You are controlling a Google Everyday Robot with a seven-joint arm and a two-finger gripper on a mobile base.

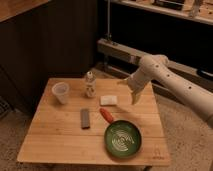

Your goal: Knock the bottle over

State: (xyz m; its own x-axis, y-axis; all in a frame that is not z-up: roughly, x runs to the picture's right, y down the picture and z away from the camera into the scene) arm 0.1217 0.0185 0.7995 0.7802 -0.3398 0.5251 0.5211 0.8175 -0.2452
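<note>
The bottle (89,84) is small, clear and narrow with a whitish cap and a pale label band. It stands upright on the back middle of the wooden table (50,135). My gripper (134,95) hangs from the white arm above the table's back right part. It is to the right of the bottle, apart from it, with a white sponge between them.
A translucent plastic cup (60,92) stands left of the bottle. A white sponge (108,100), a dark grey bar (85,118) and a green pan with a red handle (121,139) lie on the table. Dark cabinets stand behind it.
</note>
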